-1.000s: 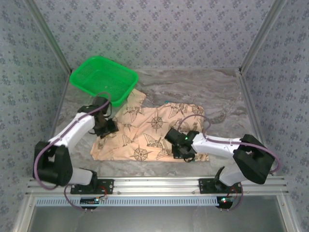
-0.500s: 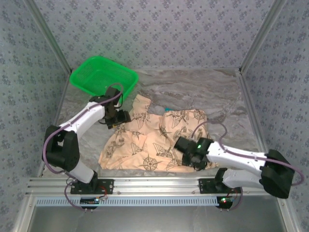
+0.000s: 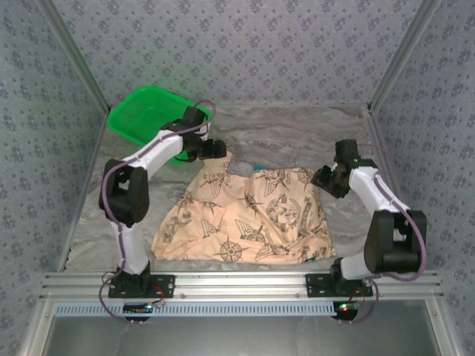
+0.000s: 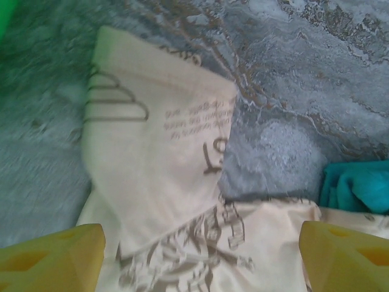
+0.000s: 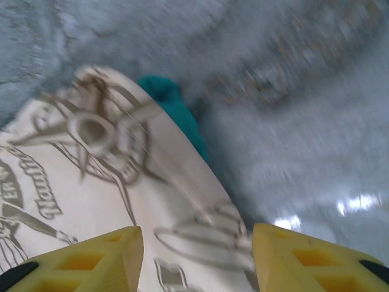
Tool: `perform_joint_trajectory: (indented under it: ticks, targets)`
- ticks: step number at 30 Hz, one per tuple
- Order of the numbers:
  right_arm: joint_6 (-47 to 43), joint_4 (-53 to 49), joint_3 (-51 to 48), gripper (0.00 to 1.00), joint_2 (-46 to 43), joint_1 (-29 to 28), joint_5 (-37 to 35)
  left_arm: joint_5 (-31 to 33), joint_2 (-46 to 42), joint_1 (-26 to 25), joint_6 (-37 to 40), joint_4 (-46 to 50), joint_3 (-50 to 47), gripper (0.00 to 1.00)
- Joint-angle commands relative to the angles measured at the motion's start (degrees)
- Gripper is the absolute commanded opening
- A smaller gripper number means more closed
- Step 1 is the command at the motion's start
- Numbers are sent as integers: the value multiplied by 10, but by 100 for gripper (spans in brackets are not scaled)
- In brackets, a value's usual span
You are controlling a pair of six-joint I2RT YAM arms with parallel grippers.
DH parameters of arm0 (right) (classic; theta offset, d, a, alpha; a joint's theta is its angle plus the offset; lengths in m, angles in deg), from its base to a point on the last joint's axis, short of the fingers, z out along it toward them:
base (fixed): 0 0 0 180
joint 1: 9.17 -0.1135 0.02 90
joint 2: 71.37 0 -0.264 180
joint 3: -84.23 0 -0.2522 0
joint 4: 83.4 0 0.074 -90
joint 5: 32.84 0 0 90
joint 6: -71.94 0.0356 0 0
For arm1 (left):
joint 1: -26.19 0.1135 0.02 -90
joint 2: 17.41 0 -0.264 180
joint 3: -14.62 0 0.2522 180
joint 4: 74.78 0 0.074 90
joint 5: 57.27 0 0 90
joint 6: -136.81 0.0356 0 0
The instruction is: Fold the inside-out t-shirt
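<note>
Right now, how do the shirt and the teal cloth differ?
The shirt is peach with dark compass prints; the teal cloth is plain. The shirt spreads wide over the table; the teal cloth is small. The shirt lies in full view; the teal cloth is partly hidden at the shirt's far edge. Both are fabric.

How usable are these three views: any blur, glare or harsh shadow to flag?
Top external: sharp and evenly lit, the t-shirt print crisp, shadows soft. Left wrist: smeared toward the left, the green basket just a blur, the marble table on the right clearer. Right wrist: worst, streaked motion blur across the table, with a white glare patch at lower right.
</note>
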Motion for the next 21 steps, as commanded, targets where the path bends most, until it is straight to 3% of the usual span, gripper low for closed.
perform_joint_trajectory:
  ticks: [1,8,13,14,18,19,21]
  targets:
    - [-132,35,47,53,39,9,41,-11,51,-4,46,-11,70,83]
    - [-144,63,87,53,120,5,67,63,150,-13,57,35,166,90]
    - [-166,60,121,47,158,-1,44,116,209,-13,40,83,225,94]
    - [-171,61,121,45,163,-4,43,123,218,-13,37,86,230,94]
    - [-187,52,151,16,177,-17,35,126,246,-13,34,94,243,92]
    - [-187,51,152,13,176,-19,27,127,252,-13,33,97,249,91]
    - [-187,57,152,9,166,-24,12,129,270,-12,33,104,264,79]
